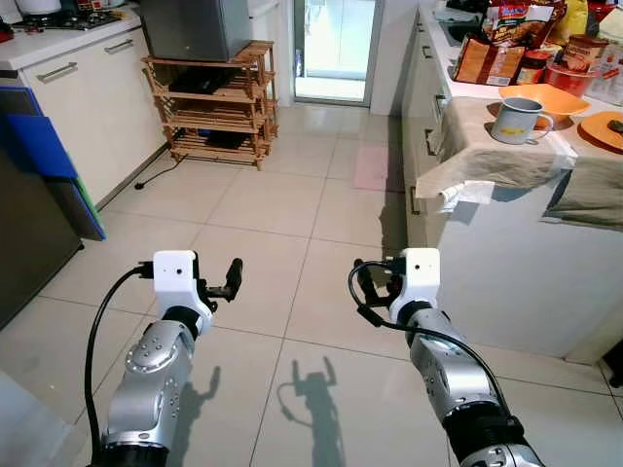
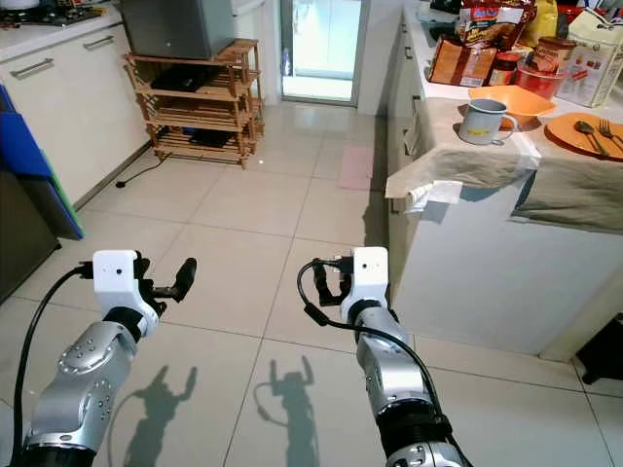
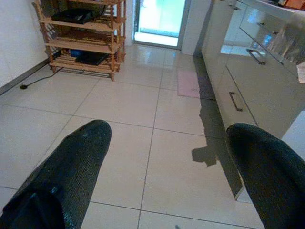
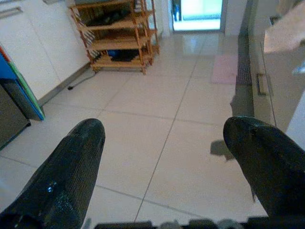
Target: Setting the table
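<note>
Approach stage, nothing yet in hand. Left gripper (image 1: 226, 282) and right gripper (image 1: 368, 287) raised over bare floor tiles (image 1: 263, 204), jaws of both spread wide and empty. Mug (image 1: 518, 120), orange bowl (image 1: 555, 98) and orange plate (image 2: 582, 133) with cutlery waiting on cloth-covered counter (image 1: 506, 161) ahead-right. Next move likely a turn right toward the counter, then a reach for the mug.

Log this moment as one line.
left gripper open, empty | right gripper open, empty | mug on counter cloth | untouched

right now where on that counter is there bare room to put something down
Little bare room. The cloth edge in front of the grey mug is free, as is the cloth between mug and orange plate. Behind, the orange bowl, jars and snack packets crowd the counter.
</note>
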Controlling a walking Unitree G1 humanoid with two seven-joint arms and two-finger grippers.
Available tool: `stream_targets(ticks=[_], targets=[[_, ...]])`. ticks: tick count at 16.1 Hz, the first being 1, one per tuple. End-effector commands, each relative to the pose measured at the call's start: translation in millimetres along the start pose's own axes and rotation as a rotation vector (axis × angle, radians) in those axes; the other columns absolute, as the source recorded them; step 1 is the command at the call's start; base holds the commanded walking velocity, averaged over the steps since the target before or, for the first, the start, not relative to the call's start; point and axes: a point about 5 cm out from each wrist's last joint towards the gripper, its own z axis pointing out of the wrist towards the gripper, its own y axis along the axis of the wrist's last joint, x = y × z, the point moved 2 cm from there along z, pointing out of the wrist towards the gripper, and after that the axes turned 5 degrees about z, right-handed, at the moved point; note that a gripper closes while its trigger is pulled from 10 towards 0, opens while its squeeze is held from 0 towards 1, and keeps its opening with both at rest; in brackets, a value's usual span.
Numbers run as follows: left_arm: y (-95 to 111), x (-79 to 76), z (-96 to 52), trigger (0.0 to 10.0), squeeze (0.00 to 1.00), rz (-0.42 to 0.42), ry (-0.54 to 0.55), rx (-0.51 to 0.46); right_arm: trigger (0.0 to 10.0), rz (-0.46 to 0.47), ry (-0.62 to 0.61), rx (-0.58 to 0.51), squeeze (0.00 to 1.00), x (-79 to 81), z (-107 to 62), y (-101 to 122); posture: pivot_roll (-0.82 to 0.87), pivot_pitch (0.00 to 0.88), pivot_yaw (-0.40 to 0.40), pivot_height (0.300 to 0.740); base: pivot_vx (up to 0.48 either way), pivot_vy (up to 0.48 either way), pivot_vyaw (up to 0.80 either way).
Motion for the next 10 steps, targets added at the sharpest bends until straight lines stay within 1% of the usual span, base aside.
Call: stream_targets(ticks=[1, 10], targets=[[2.4, -5.2, 1.7, 10.0, 0.0, 0.007, -0.022, -0.01, 10.0, -0.021, 0.022, -0.045, 0.0, 2.4, 1.6, 10.3, -0.05, 0.0, 0.012, 0.74, 0.0, -0.48, 0.0], [3.9, -7.1, 3.6, 10.0, 0.0, -0.018, -0.012, -0.023, 10.0, -0.032, 0.018, -0.049, 0.0, 1.3, -1.5, 7.9, -0.06, 0.0, 0.021, 0.74, 0.0, -0.474, 0.0]])
